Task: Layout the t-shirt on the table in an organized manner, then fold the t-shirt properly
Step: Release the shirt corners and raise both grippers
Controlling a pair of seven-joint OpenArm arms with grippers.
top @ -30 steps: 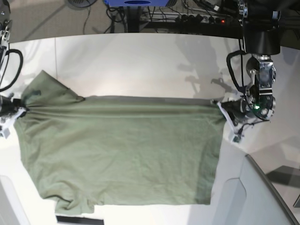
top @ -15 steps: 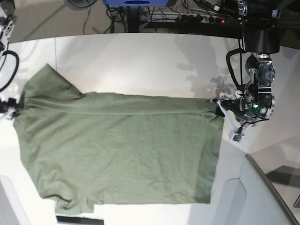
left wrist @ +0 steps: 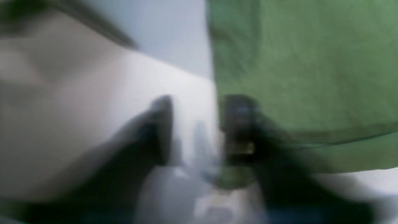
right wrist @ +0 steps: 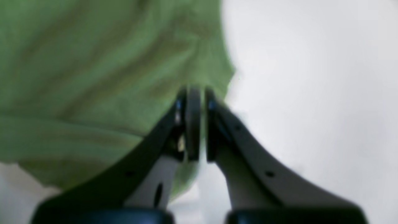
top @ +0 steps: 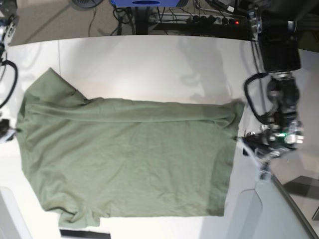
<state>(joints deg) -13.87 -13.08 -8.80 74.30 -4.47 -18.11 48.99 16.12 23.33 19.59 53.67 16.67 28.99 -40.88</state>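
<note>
1. One t-shirt (top: 124, 159), one table (top: 149, 64) and two grippers are in view.
2. At the far left of the base view, the right gripper (right wrist: 199, 93) sits just beside the shirt's sleeve end. Its wrist view shows the fingers (right wrist: 214, 130) pinched almost together. The green cloth lies behind and to the left of them, and no fold can be seen caught between the tips.
3. The olive-green shirt lies spread flat across the middle of the white table, its long side running left to right. One sleeve points to the upper left, and a long crease runs along the top edge. The bottom edge reaches the near side of the table.
4. At the right, the left gripper (left wrist: 196, 105) is low over the table, just off the shirt's right edge. Its wrist view is badly blurred. The two dark fingers (left wrist: 161, 130) stand apart, with bare table showing between them. The right-hand finger overlaps the cloth's edge; whether it touches is unclear.
5. A grey angled panel (top: 279, 209) sits at the lower right corner.
</note>
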